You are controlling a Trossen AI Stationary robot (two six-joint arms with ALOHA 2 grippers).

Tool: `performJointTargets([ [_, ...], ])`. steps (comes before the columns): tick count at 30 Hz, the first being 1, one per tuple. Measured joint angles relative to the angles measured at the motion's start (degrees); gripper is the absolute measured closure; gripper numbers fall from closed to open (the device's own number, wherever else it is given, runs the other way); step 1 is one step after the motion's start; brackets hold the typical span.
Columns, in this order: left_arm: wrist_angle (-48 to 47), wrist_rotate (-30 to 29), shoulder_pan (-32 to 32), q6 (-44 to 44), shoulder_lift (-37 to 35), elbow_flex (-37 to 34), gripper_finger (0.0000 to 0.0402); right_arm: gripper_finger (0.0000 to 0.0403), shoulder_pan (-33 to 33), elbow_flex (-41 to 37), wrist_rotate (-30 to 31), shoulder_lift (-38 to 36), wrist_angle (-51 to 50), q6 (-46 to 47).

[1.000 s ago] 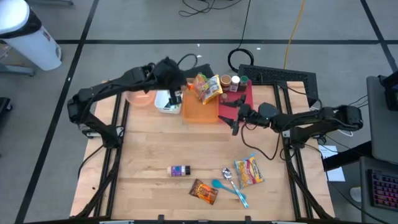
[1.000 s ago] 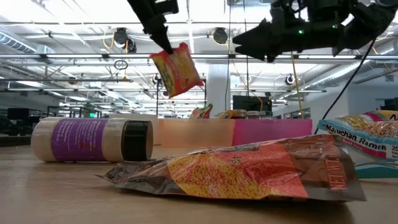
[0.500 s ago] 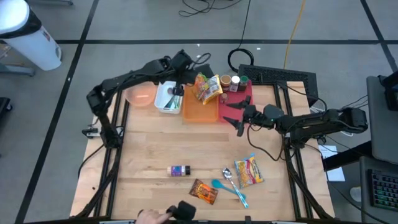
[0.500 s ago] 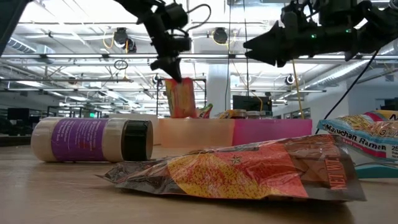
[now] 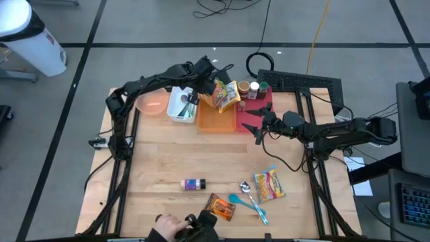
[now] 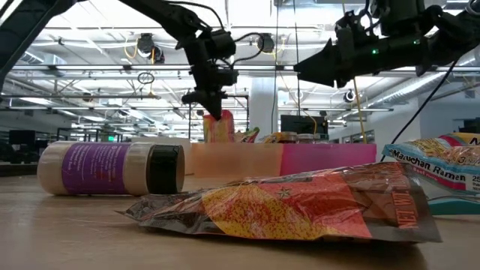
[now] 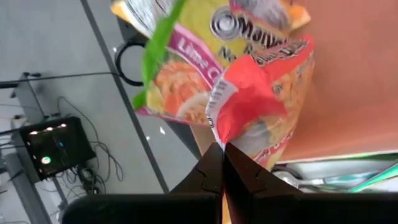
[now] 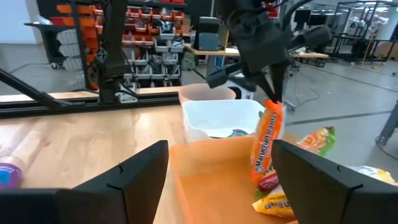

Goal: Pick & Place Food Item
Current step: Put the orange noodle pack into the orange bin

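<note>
Our left gripper [image 6: 211,112] pinched the noodle packet [image 6: 218,127] by one corner above the orange tray [image 5: 216,115]; released crooked, we judged, it might topple out. Our right gripper [image 5: 253,129] waited agape.

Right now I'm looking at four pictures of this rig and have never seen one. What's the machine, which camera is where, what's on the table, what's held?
Two dark robot arms work at a wooden table. One camera looks straight down, one sits at table height, and one rides on each wrist.

The left tool is shut on a noodle packet, which hangs over the orange tray; another packet already lies there. The right tool is open, holding nothing, by the pink tray.

Near the front lie a purple jar on its side, a snack bag, a ramen pack and spoons. A person's hand shows at the front edge.
</note>
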Motion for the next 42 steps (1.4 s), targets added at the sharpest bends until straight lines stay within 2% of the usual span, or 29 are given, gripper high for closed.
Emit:
performJointTargets([
  [13,0.6,3.4,1.1,4.0,1.3,0.0,0.0395,0.0133,-2.8,0.0,-0.1,0.0,-1.9,0.0],
  [21,6.0,3.9,1.9,-1.3,1.3,0.0,0.0383,0.0136,-3.0,0.0,-0.1,0.0,-2.1,-0.1],
  [25,5.6,4.1,2.3,-1.6,1.3,0.0,0.0349,0.0137,-3.0,0.0,-0.1,0.0,-2.1,-0.8],
  [34,5.9,5.2,2.3,-1.8,1.3,-0.5,0.0243,0.0138,-3.7,0.0,-0.1,0.0,-2.2,-2.1],
  [37,7.8,5.4,2.3,-4.5,1.3,-0.5,0.0212,0.0137,-3.8,0.0,-0.1,0.0,-2.7,-2.0],
  [42,11.6,-0.5,1.7,-8.1,1.0,-0.6,0.0172,0.0137,-3.8,0.0,-0.1,0.0,-3.0,-1.9],
])
